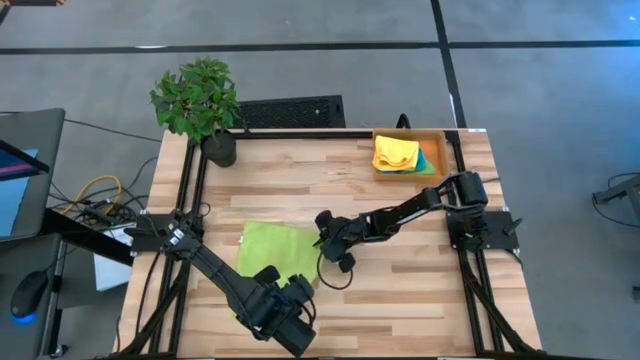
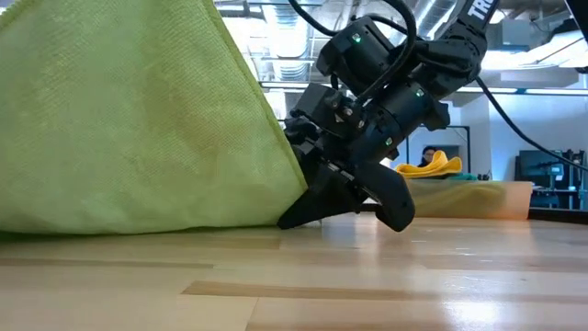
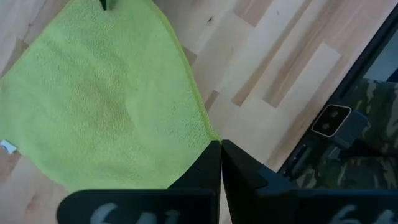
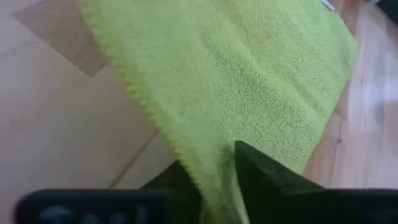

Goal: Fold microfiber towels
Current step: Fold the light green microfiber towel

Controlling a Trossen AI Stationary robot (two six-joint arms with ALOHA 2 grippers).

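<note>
A lime microfiber towel [image 1: 268,250] lies mid-table, with one side raised like a tent [image 2: 138,119] and its lower edge on the wood. My left gripper [image 3: 219,144] is shut on the towel's near right corner, held above the table [image 1: 297,288]. My right gripper [image 1: 322,240] is low at the towel's right edge, its fingers closing on that edge [image 4: 217,180]. A yellow towel [image 1: 395,152] sits on a teal one [image 1: 430,160] in the orange tray. My left gripper pinches the towel's corner tip [image 3: 213,140] between its two fingers from above, pointing steeply down. The corner is lifted off the table, and the cloth slopes down from it to the wood. My right gripper has the towel's hemmed edge [image 4: 186,155] between its fingers, one finger [image 4: 267,171] over the cloth and one under. It comes slanting down from the table's right, close to the tabletop [image 2: 308,211].
The orange tray [image 1: 440,135] stands at the far right corner. A potted plant [image 1: 200,100] stands at the far left. Bare wood lies along the near edge and on the right half of the table.
</note>
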